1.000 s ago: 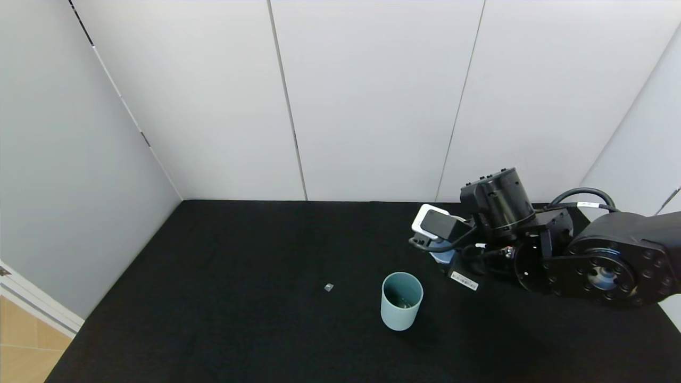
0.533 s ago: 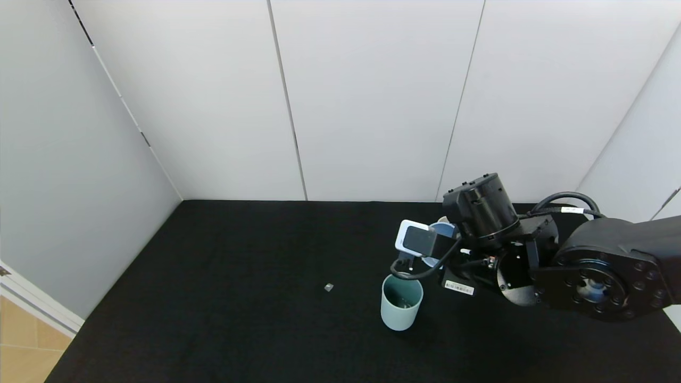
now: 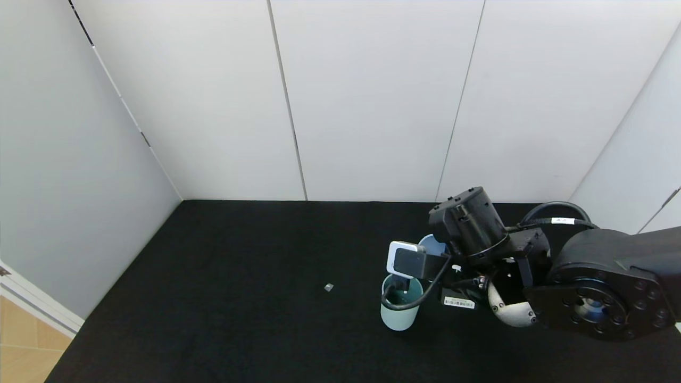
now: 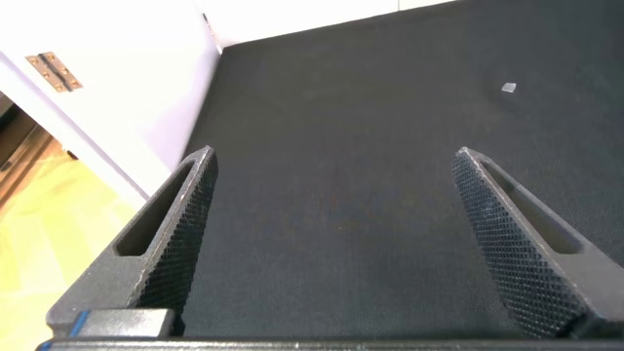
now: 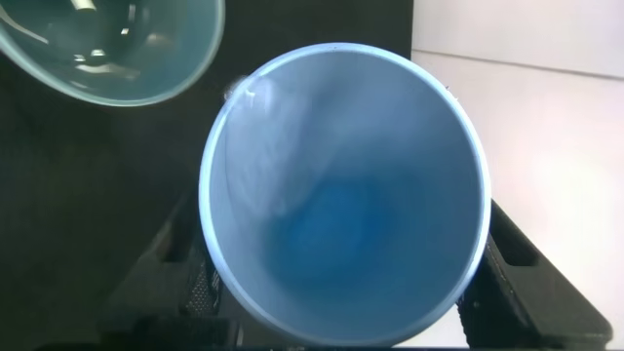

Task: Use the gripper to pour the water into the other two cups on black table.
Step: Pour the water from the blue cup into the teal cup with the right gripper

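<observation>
The right gripper (image 5: 341,292) is clamped on a light blue cup (image 5: 343,190), one finger (image 5: 180,244) against each side of the cup wall. In the head view the right arm reaches in from the right side of the black counter (image 3: 239,298), and the light blue cup (image 3: 432,244) shows only as a pale rim behind the white-topped module (image 3: 403,259) on the wrist. The cup is tipped over so that its mouth faces the wrist camera. Its inside reads as plain blue, and no water can be made out in it.

The pale teal cup (image 3: 401,307) stands upright on the counter, just below and in front of the gripped cup. A black cable loop from the wrist hangs across its mouth. In the right wrist view the teal cup (image 5: 112,49) lies beside the rim of the light blue cup, and a faint sheen sits at its bottom. Whether the two rims touch cannot be told.

A small grey scrap (image 3: 328,287) lies on the counter to the left of the teal cup, well apart from it.

The left gripper (image 4: 341,244) hangs over bare counter with its two fingers (image 4: 180,229) spread wide, holding nothing. The scrap (image 4: 508,88) shows beyond it.
</observation>
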Robot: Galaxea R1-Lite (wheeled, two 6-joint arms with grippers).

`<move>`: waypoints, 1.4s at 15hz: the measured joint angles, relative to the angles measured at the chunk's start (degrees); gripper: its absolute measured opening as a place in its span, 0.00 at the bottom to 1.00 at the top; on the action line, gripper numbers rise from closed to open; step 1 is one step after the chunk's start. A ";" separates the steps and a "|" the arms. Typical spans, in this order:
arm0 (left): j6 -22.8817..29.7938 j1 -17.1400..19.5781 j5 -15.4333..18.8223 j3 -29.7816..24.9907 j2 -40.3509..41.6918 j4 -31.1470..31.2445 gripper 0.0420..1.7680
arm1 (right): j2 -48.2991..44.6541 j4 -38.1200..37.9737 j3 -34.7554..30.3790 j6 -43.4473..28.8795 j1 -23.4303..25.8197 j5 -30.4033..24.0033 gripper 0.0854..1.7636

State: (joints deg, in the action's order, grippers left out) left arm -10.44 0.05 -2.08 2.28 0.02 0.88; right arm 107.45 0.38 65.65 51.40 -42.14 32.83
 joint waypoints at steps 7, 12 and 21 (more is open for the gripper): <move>-0.01 0.00 0.00 0.00 0.00 0.00 0.97 | 0.62 -0.20 -0.24 4.44 -1.10 0.29 0.73; 0.00 -0.02 0.02 0.00 0.00 0.00 0.97 | 1.29 -0.09 0.59 9.18 -1.21 2.26 0.73; 0.00 0.00 0.00 0.00 0.00 0.00 0.97 | 3.19 0.00 2.10 13.92 -2.43 4.02 0.73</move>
State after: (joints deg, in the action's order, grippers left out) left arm -10.44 0.05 -2.08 2.28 0.02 0.88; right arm 110.64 0.38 67.74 65.32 -44.57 36.85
